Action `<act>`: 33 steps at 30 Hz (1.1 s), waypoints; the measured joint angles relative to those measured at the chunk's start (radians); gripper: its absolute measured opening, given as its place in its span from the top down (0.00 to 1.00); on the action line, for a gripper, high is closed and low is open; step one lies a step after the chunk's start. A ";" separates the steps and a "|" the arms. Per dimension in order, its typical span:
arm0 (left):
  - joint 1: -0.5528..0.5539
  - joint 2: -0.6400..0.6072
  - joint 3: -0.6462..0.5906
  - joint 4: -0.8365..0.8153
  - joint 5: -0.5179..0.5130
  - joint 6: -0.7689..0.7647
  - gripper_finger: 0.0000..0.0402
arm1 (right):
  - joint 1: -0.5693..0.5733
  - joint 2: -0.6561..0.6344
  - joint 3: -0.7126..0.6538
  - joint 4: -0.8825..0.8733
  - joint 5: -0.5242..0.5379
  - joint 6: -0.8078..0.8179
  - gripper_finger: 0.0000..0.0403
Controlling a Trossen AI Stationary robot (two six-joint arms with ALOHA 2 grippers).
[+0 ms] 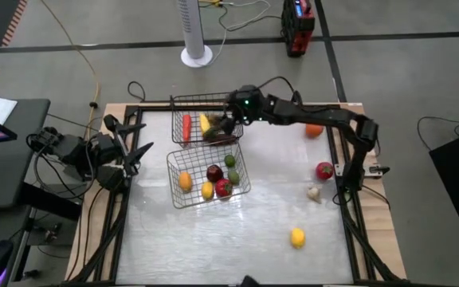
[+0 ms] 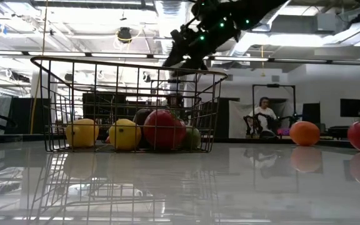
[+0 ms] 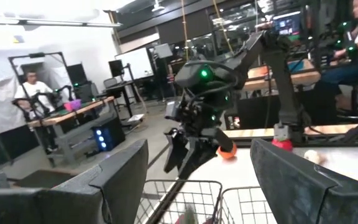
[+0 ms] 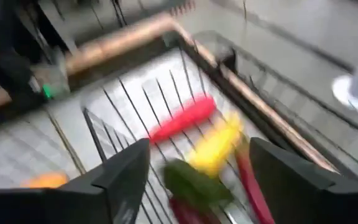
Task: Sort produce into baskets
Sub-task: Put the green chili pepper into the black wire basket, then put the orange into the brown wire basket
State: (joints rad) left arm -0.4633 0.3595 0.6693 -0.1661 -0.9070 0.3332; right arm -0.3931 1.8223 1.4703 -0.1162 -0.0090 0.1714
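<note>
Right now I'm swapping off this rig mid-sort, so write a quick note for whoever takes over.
Right gripper: open over the far basket, nothing held; a green piece lies below it.
Left gripper: open, waiting at the table's left edge.
Done: far basket has a red piece and a yellow one; near basket holds several fruits.
Left: orange, tomato, a pale piece, lemon.
</note>
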 joint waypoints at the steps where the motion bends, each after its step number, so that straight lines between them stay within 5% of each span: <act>1: 0.000 0.000 0.000 0.000 -0.005 0.000 0.32 | -0.008 -0.002 0.021 -0.072 0.002 -0.013 0.23; 7: 0.000 0.000 0.000 -0.003 -0.008 -0.028 0.32 | -0.078 -0.048 0.078 -0.394 0.234 -0.049 0.18; 20: 0.000 0.000 0.000 -0.083 0.007 -0.161 0.32 | -0.280 -0.079 -0.066 -1.073 0.342 0.068 0.18; 33: 0.000 0.000 0.000 -0.110 0.008 -0.202 0.32 | -0.333 -0.078 -0.177 -1.189 0.440 -0.035 0.18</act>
State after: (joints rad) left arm -0.4633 0.3599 0.6693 -0.2759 -0.8993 0.1315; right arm -0.7262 1.7439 1.2932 -1.3048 0.4308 0.1366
